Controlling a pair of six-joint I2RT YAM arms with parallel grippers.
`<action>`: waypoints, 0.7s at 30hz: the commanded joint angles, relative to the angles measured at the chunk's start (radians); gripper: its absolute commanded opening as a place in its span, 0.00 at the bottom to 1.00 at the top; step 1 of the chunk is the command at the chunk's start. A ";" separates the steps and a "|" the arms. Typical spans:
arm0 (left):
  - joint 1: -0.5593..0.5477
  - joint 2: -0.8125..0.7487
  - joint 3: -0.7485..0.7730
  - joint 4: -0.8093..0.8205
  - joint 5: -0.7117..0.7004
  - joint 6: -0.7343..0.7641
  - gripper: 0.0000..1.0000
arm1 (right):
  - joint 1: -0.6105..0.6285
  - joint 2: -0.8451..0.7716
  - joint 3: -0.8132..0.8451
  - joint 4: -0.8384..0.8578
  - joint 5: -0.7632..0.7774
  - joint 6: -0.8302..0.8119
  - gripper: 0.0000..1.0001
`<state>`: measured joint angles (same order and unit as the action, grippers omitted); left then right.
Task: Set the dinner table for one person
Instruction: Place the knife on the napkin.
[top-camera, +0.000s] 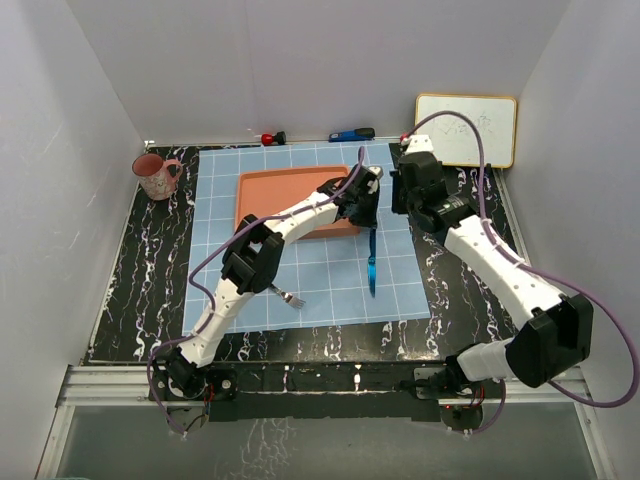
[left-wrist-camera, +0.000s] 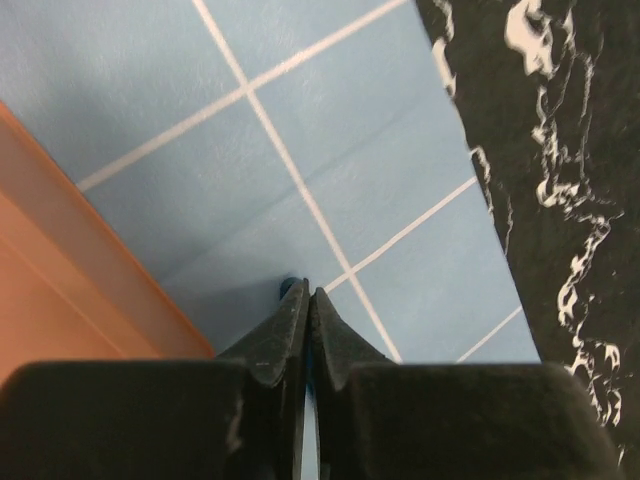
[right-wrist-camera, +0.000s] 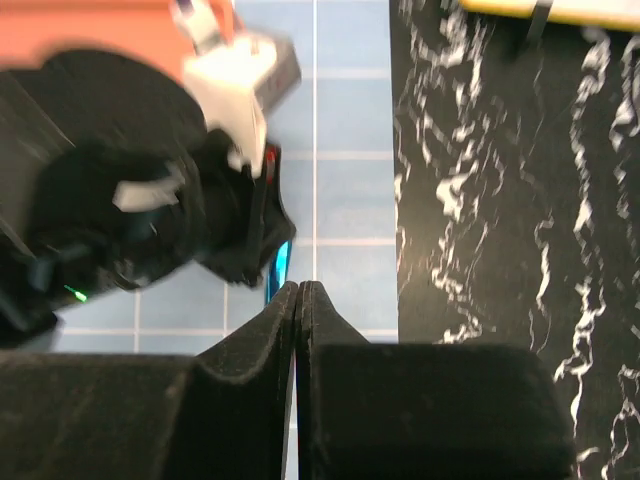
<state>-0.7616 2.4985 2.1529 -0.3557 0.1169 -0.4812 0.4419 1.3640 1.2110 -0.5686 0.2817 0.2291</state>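
Top external: your left jaws pinch the blue utensil (top-camera: 371, 268) by its tip, right jaws clenched empty; open the left jaws and let it go.

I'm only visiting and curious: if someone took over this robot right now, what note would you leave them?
Left gripper: shut on the blue utensil, at its far end, right of the orange tray.
Right gripper: shut, empty, beside it.
Done: fork lies on the blue cloth, tray too.
Left: release the utensil; pink mug sits off the cloth at the dinner table, far left.
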 joint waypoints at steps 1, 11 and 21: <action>-0.019 -0.073 -0.053 -0.059 0.030 0.067 0.00 | -0.002 -0.025 0.076 0.084 0.067 -0.033 0.00; -0.033 -0.131 -0.097 -0.040 0.019 0.071 0.00 | -0.002 -0.017 0.086 0.093 0.046 -0.037 0.00; -0.033 -0.201 -0.039 -0.156 0.019 0.126 0.12 | -0.002 -0.023 0.117 0.033 0.078 -0.030 0.16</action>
<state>-0.7891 2.4428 2.0632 -0.3920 0.1349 -0.4026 0.4377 1.3567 1.2697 -0.5220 0.3252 0.2043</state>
